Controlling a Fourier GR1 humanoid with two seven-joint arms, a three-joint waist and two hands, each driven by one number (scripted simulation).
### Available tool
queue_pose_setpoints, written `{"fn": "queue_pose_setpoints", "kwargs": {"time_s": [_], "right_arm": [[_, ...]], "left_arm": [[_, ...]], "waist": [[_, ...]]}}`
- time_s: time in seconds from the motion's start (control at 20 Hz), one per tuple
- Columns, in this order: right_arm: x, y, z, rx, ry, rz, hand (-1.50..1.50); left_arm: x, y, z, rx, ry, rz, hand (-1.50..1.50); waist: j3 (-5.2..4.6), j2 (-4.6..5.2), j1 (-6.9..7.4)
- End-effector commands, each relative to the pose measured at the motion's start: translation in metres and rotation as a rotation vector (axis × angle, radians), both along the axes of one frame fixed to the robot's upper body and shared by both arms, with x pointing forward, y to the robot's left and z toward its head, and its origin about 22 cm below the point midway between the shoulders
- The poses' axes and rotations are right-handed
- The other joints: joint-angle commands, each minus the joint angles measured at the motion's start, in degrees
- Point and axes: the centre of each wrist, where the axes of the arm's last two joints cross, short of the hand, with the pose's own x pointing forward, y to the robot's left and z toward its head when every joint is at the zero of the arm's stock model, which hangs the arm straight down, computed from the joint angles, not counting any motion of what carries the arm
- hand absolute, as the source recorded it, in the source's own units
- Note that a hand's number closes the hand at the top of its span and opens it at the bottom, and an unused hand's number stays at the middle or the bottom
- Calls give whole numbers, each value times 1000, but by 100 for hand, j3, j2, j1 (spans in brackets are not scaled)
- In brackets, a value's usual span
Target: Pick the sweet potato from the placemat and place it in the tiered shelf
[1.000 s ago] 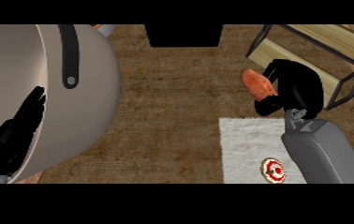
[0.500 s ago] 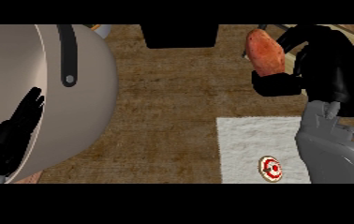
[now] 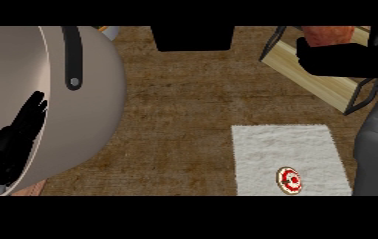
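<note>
The orange sweet potato [image 3: 326, 34] shows at the top right, over the tiered shelf [image 3: 314, 75], a light wooden board in a black metal frame. My right hand [image 3: 336, 59] is curled round the sweet potato from below and hides its lower part. The white placemat [image 3: 284, 153] lies at the lower right of the brown counter, with only a small red and white round thing [image 3: 289, 180] on it. My left hand [image 3: 18, 135] rests open at the left edge, fingers up, inside the mouth of a large beige pot.
A big beige pot [image 3: 66, 113] with a dark handle [image 3: 72, 58] fills the left side. A black block [image 3: 192, 37] stands at the top centre. My grey right forearm [image 3: 367, 153] runs along the right edge.
My right hand has carried the sweet potato further up and to the right, from beside the shelf's front edge to over the shelf. The left hand has stayed still.
</note>
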Motion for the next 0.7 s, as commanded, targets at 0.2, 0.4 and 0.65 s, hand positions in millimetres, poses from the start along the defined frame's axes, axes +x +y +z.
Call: {"fn": "queue_pose_setpoints", "kwargs": {"time_s": [0.2,0.4,0.65], "right_arm": [[13,-18,48,-128,106,-237,150],[31,-35,59,-146,134,-254,150],[41,-49,78,-170,152,-283,150]], "left_arm": [[-10,-2,-30,-31,109,20,0],[-2,-3,-24,-31,87,14,0],[-5,9,-22,-19,84,22,0]], "waist": [[-147,77,-41],[-139,105,2],[-137,104,37]]}}
